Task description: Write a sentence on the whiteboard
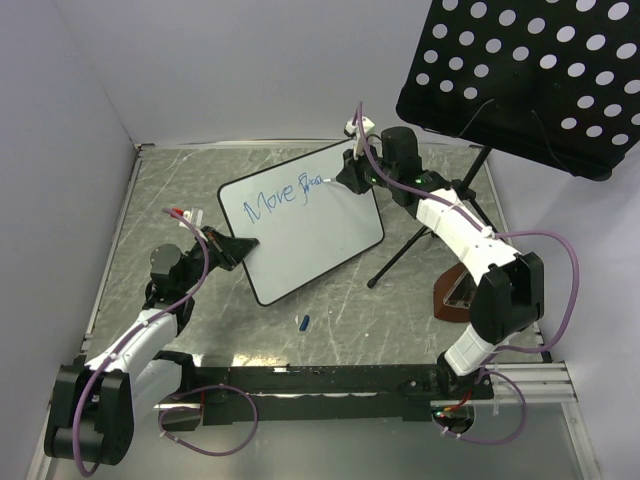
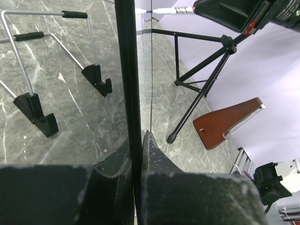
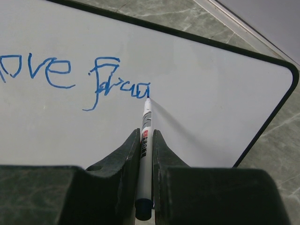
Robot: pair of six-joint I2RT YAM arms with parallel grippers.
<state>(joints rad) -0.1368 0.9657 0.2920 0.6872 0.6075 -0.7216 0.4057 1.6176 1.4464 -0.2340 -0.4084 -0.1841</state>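
Note:
The whiteboard (image 1: 320,240) lies tilted on the grey table, white with a thin black rim. My left gripper (image 1: 232,248) is shut on its left edge, and the left wrist view shows the rim (image 2: 127,70) running up from between the jaws (image 2: 140,136). My right gripper (image 3: 146,133) is shut on a white marker (image 3: 147,117), whose blue tip touches the board (image 3: 211,108) at the end of the writing. The sentence (image 3: 61,72) is in blue and reads "Move" followed by a partly formed second word. From above, the right gripper (image 1: 345,180) hovers over the board's top right part, beside the writing (image 1: 275,197).
A black perforated music-stand panel (image 1: 520,70) overhangs the back right, with its tripod legs (image 1: 410,250) just right of the board. A brown wedge-shaped metronome (image 1: 455,295) stands near the right arm. A small blue cap (image 1: 304,321) lies in front of the board. A wire easel stand (image 2: 33,93) sits behind the board.

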